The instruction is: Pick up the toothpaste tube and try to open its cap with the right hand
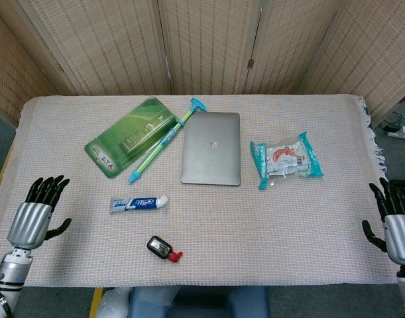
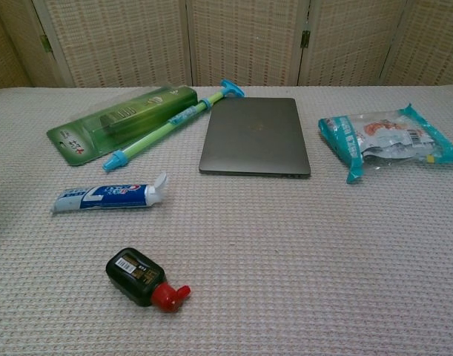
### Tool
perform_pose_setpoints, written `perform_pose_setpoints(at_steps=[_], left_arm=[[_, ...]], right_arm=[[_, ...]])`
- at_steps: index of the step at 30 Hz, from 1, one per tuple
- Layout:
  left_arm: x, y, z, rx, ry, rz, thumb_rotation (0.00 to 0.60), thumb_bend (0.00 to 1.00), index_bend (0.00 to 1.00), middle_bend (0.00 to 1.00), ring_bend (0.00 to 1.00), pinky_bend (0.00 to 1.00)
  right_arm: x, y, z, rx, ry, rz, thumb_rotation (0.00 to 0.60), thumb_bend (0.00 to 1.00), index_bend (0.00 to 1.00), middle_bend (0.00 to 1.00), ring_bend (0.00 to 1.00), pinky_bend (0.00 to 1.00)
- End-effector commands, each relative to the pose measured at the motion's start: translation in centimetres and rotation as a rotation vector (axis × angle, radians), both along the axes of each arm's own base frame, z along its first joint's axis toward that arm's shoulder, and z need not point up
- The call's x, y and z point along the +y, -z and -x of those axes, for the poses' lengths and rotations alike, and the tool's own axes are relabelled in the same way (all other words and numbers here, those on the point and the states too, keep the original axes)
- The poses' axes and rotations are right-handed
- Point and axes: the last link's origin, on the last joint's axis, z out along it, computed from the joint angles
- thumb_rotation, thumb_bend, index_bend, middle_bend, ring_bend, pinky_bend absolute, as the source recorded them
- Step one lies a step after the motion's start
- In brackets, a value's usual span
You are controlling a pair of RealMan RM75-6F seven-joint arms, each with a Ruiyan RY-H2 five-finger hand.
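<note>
A blue and white toothpaste tube (image 1: 138, 203) (image 2: 107, 196) lies flat on the cloth at the left of the table, its white cap pointing right. My left hand (image 1: 35, 216) hovers over the table's left edge, well left of the tube, fingers spread and holding nothing. My right hand (image 1: 396, 224) is at the far right edge, off the table, fingers spread and empty. Neither hand shows in the chest view.
A small black bottle with a red cap (image 1: 164, 249) lies in front of the tube. Behind it lie a green package (image 1: 129, 136) and a green-blue syringe-like stick (image 1: 168, 138). A grey laptop (image 1: 211, 147), shut, sits mid-table; a teal snack bag (image 1: 285, 159) lies right of it.
</note>
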Motion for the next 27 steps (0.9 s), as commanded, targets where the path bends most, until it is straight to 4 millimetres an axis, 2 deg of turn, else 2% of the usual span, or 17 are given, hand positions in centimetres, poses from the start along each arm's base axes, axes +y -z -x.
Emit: perform_pose_setpoints(at_steps=[1,7,16,21,27], left_arm=[[2.6,2.0,-1.8,-0.017,0.052,0.064,0.600,0.32,0.11,0.11,0.10,0.01],[5.6,5.1,-3.6,0.018,0.091,0.165,0.600,0.32,0.11,0.11,0.10,0.01],[8.3,9.6,-4.4,0.089,0.075,0.247,0.600,0.32,0.06,0.11,0.09,0.01],[9.0,11.2,-4.3,0.139,0.065,0.255,0.600,0.31,0.04,0.10,0.07,0.01],[8.7,12.6,-4.5,0.122,0.047,0.266,0.600,0.30,0.01,0.07,0.05,0.01]], right_arm=[[0.1,0.0,0.0,-0.003,0.001,0.005,0.600,0.45,0.00,0.00,0.00,0.00],[0.4,-0.3,0.3,-0.003,0.011,0.012,0.600,0.45,0.00,0.00,0.00,0.00],[0.3,-0.3,0.1,-0.005,0.009,0.008,0.600,0.45,0.00,0.00,0.00,0.00],[0.2,-0.2,0.1,-0.007,0.009,0.008,0.600,0.45,0.00,0.00,0.00,0.00],[0.2,-0.1,0.1,-0.009,0.011,0.005,0.600,0.45,0.00,0.00,0.00,0.00]])
